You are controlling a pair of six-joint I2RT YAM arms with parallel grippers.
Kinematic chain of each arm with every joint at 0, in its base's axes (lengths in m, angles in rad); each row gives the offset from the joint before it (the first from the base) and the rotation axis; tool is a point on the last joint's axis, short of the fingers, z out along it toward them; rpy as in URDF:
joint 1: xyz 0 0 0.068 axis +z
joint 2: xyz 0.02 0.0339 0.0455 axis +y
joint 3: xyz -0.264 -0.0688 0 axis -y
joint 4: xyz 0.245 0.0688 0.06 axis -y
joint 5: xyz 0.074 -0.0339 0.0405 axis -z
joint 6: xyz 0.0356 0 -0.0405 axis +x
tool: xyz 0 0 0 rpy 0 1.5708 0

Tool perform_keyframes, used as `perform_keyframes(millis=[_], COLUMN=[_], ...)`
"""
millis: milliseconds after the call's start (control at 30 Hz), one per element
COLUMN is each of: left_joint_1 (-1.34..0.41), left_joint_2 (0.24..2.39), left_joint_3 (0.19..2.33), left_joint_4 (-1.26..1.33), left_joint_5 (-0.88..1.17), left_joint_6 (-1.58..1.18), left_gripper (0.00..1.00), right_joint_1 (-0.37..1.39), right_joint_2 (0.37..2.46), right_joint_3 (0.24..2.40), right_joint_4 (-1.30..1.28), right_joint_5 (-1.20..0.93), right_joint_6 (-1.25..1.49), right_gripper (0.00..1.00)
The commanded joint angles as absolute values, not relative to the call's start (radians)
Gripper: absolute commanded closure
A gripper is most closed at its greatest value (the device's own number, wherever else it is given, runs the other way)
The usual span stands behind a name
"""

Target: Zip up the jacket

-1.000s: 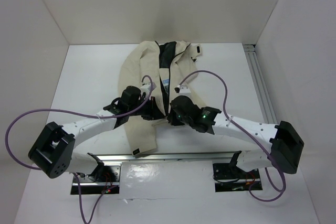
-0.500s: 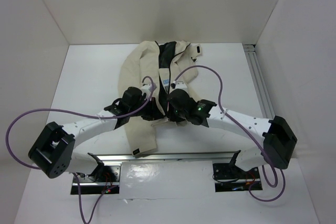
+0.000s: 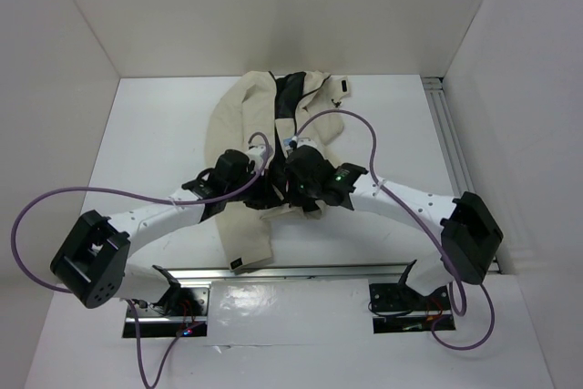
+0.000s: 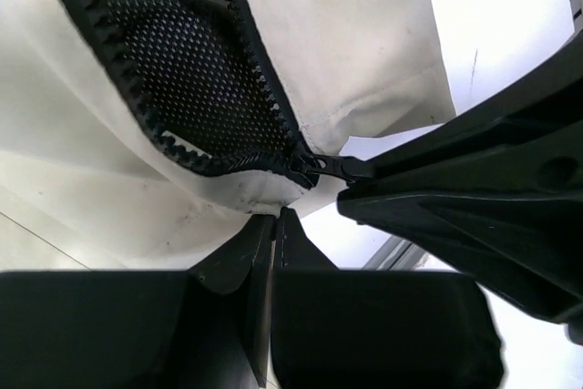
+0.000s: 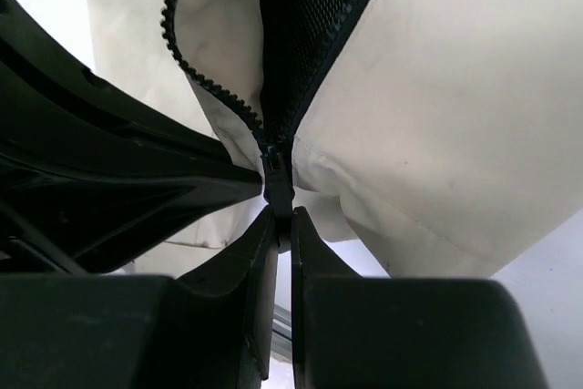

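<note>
Two claws of mine meet low on the front opening of the cream fabric jacket with black mesh lining [image 3: 244, 125]. It lies flat on the white table [image 3: 155, 134], collar at the far side and hem toward my bases.

My right claw [image 5: 281, 218] is clamped on the small black zipper pull [image 5: 276, 190], which sits at the foot of the black toothed zipper tracks [image 5: 205, 79]. Above it the two tracks splay apart, so nearly the whole run is left to close.

My left claw [image 4: 271, 218] has its fingers pressed together at the hem, just beside the slider. It seems to pinch the cloth edge there, though little fabric shows between the tips.

I judge this garment light, limp and quick to bunch, so it will ride along with the slider unless the hem is pinned. The pull is the only stiff thing to grip, and it is small and likely slick, so I want it held squarely. The hem just below the slider is the right anchor. Pulling straight toward the collar while holding the hem taut should feed the teeth cleanly. The loose lining could catch in the slider.
</note>
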State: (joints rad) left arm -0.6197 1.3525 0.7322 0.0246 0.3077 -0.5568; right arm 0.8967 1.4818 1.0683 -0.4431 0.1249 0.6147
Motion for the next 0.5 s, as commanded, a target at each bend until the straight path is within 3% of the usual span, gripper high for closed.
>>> perform_keyframes(millis=[0, 467], left_joint_1=[-0.638, -0.657], left_joint_2=[1.371, 1.391], left_joint_3=[0.753, 0.762], left_joint_4=[-0.054, -0.095], left_joint_5=[0.325, 0.249], left_joint_6=[-0.529, -0.511], left_gripper=[1.0, 1.0], right_joint_1=[0.861, 0.749], right_joint_2=[1.476, 1.476], right_joint_3=[1.167, 1.177], right_joint_4=[-0.331, -0.301], right_joint_5=[0.14, -0.058], right_joint_6=[0.589, 0.525], right_gripper=[1.0, 1.0])
